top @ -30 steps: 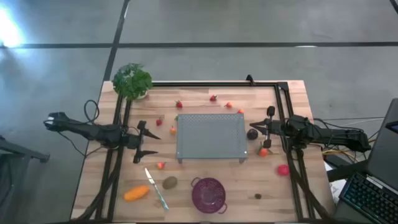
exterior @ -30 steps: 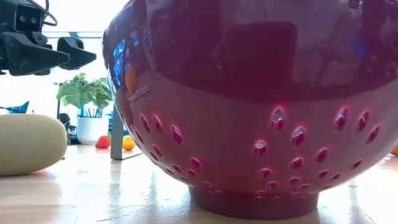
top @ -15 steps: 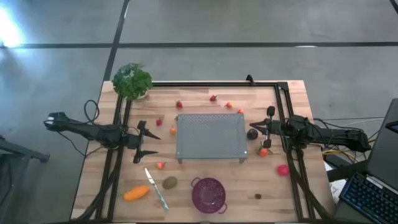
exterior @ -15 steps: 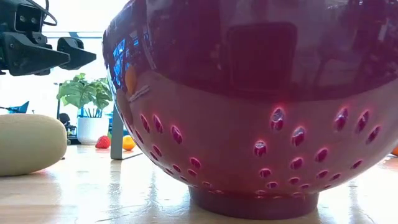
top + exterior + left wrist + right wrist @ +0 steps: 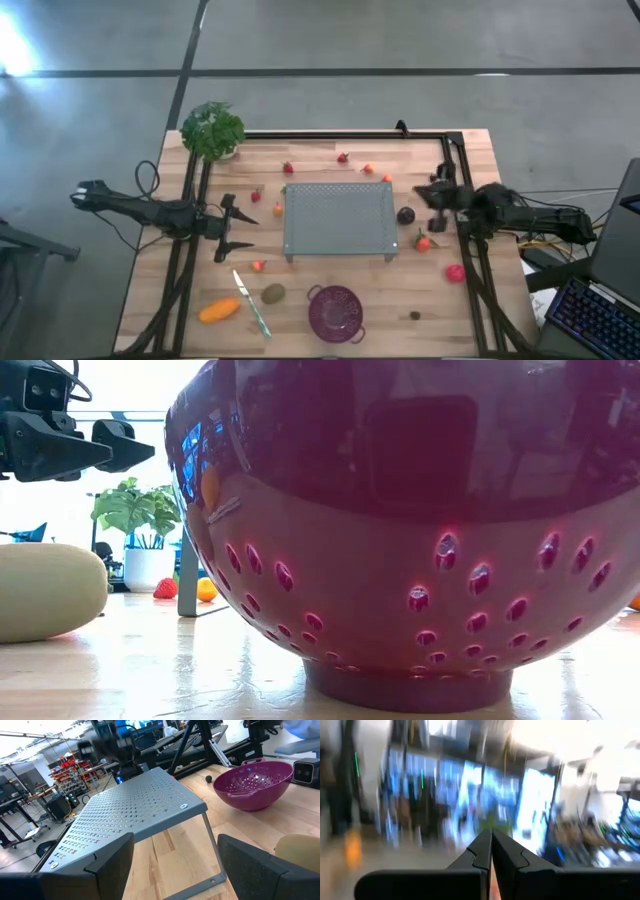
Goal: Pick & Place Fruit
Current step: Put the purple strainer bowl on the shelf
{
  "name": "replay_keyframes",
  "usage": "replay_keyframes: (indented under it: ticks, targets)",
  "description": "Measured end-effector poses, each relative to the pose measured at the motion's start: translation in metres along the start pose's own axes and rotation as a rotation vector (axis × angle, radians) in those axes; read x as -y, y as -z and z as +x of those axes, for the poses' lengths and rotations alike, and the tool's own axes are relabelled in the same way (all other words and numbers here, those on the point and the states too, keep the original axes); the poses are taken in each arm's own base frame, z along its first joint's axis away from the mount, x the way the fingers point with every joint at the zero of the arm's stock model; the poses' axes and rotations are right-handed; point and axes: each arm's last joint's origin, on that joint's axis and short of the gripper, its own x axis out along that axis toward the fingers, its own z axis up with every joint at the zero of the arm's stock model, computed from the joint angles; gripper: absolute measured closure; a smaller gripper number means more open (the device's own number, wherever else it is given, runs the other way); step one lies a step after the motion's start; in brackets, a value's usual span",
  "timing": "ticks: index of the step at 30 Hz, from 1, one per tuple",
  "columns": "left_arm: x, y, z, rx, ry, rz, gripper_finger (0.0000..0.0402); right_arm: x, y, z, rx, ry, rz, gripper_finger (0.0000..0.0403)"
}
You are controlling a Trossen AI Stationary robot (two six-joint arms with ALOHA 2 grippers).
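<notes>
Fruit lies scattered on the wooden table: small red strawberries (image 5: 288,168) (image 5: 343,157) (image 5: 259,265), a dark round one (image 5: 405,215), a red-orange piece (image 5: 422,243), a pink-red ball (image 5: 455,272), a brown-green oval (image 5: 273,293) and an elongated orange one (image 5: 219,311). My left gripper (image 5: 235,228) hovers open at the left of the grey stand; its fingers (image 5: 110,865) frame the stand's near corner. My right gripper (image 5: 437,193) is blurred, just right of the dark round fruit. Its fingers (image 5: 485,850) meet, shut on nothing I can see.
A grey perforated stand (image 5: 338,218) fills the table's middle. A magenta colander (image 5: 335,312) sits at the near edge and fills the low view (image 5: 420,530). A light-handled knife (image 5: 252,303) lies beside the oval fruit. A potted plant (image 5: 212,130) stands at the far left corner.
My right gripper was shut beside the dark round fruit and the red-orange piece. It has stayed shut and risen quickly, and its wrist view is now smeared. Both fruits lie where they were. The left arm has kept still.
</notes>
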Motion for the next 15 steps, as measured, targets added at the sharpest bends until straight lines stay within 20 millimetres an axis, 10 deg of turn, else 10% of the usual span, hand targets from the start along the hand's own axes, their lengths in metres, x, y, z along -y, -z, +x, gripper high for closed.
replay_keyframes:
  ticks: [7,15]
  targets:
    - [0.0,0.0,0.0,0.0,0.0,0.0,0.011,0.005,-0.064,-0.008,0.533,-0.06,0.152,0.0394]
    - [0.0,0.0,0.0,-0.001,0.0,0.0,0.011,0.0,-0.111,0.057,0.144,-0.333,0.191,0.0394]
